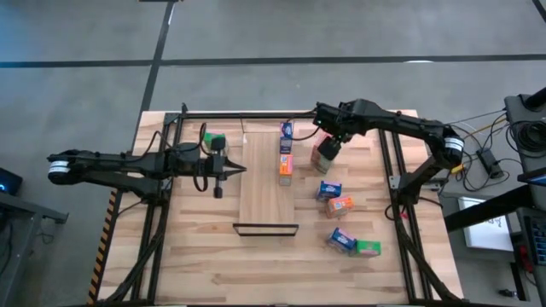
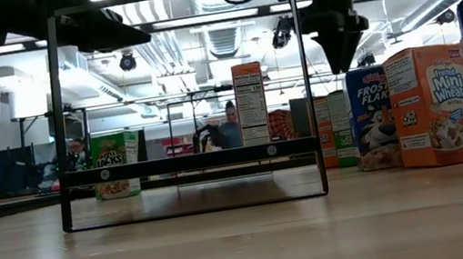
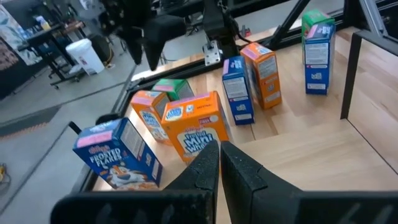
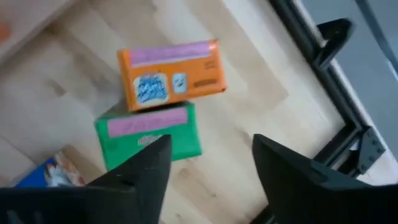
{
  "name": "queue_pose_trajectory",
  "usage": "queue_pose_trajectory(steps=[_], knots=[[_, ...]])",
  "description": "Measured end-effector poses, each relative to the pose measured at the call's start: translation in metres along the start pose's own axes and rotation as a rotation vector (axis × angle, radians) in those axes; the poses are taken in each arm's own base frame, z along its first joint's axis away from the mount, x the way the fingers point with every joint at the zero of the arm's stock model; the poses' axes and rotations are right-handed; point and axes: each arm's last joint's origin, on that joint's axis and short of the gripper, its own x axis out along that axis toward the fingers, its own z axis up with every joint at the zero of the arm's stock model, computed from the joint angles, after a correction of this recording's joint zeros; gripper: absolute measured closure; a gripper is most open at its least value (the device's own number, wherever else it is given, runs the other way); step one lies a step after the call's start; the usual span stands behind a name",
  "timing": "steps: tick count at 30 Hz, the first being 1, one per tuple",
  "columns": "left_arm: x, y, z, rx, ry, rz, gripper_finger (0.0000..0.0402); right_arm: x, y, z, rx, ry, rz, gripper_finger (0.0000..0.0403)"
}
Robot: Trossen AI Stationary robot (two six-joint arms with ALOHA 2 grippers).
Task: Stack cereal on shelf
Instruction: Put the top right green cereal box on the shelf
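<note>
Cereal boxes lined up on the shelf [image 1: 266, 192]

The right gripper [image 1: 327, 149] is held open beside the row [image 1: 286, 152]; the left gripper [image 1: 232, 169] is kept closed, empty.

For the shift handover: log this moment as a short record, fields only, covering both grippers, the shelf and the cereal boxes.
left gripper: shut, holding nothing, over the table left of the shelf
right gripper: open, empty, beside the row of boxes
shelf: light panel mid-table, dark lip at its near end
row on shelf: blue and orange boxes along its right edge
green box: alone, left of the shelf
loose boxes: blue, orange and green, on the table right of the shelf
</note>
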Motion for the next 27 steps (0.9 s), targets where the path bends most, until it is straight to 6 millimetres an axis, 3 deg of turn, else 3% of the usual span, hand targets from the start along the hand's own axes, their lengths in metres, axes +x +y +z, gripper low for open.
queue_pose_trajectory(steps=[8,12,27], knots=[[0.0,0.0,0.0,0.003,0.0,0.0,0.0401,0.018,0.001,-0.005,-0.03,0.03,-0.012,0.0336],[0.0,0.0,0.0,0.003,0.0,0.0,0.0401,0.027,0.001,-0.008,-0.033,0.033,-0.052,0.0386],[0.0,0.0,0.0,-0.012,0.002,-0.001,0.0402,0.035,0.005,-0.008,-0.004,0.015,-0.019,0.039]])
